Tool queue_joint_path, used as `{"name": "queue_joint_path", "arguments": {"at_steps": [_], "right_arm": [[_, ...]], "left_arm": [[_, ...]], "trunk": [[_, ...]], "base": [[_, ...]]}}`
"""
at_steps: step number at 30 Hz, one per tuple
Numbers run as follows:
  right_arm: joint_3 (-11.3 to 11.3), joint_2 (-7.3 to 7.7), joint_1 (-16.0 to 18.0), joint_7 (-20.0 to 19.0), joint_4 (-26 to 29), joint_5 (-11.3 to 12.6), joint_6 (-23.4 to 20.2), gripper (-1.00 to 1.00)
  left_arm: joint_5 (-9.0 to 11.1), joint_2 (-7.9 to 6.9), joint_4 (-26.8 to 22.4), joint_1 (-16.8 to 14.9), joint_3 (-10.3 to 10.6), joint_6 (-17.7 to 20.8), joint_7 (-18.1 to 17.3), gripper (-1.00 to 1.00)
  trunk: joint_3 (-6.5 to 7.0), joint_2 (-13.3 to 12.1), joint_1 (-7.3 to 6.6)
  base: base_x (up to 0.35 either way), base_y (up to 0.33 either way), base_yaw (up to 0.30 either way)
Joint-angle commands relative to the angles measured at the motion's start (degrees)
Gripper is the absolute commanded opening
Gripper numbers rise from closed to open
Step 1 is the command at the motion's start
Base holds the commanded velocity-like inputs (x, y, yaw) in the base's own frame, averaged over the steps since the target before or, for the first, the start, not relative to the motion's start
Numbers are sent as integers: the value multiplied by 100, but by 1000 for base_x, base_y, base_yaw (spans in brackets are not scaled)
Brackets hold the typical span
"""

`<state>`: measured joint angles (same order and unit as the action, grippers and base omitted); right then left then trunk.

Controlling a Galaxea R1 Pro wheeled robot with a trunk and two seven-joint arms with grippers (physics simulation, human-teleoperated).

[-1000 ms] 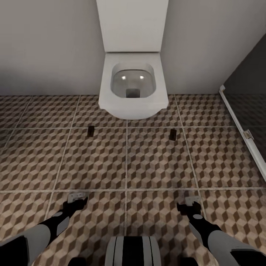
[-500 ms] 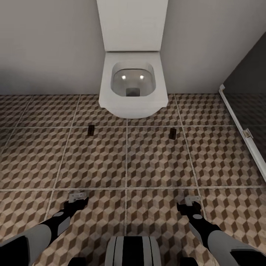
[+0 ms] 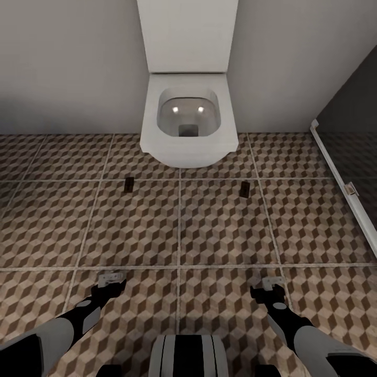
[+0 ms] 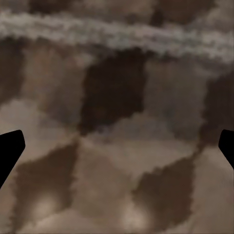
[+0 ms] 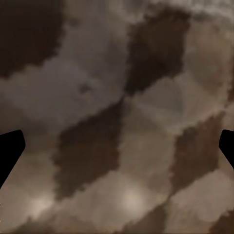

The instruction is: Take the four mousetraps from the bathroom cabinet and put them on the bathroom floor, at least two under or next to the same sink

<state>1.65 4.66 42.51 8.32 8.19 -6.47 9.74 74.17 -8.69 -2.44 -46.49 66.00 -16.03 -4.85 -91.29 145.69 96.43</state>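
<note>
Nothing has shifted over the last second: left gripper (image 3: 111,276) and right gripper (image 3: 272,283) hang spread wide and empty just above the bathroom floor (image 3: 220,230), facing the toilet (image 3: 183,120); two mousetraps lie on the floor ahead, so retrieval appears not begun.

You faced a toilet (image 3: 184,120) mounted on the far wall (image 3: 68,63), its bowl overhanging the bathroom floor (image 3: 220,230). Two small flat objects lay on the floor just before it: one (image 3: 129,184) toward its left, the other (image 3: 244,190) toward its right, well apart. A glass partition (image 3: 348,157) ran along the floor's right edge. Your left claw (image 3: 111,277) and right claw (image 3: 272,285) hung nearer you, over the floor.
</note>
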Motion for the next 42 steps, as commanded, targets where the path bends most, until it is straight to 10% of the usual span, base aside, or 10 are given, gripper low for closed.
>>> {"name": "queue_joint_path", "arguments": {"at_steps": [1,42], "right_arm": [[14,-3,3,37,-5,-57,4,100],[19,-79,3,47,-2,-97,-76,100]], "left_arm": [[61,-2,-2,-1,35,-10,-25,100],[63,-10,-2,-1,20,-6,-34,100]], "trunk": [[19,0,-3],[928,-55,-109]], "base": [[0,0,0],[0,0,0]]}}
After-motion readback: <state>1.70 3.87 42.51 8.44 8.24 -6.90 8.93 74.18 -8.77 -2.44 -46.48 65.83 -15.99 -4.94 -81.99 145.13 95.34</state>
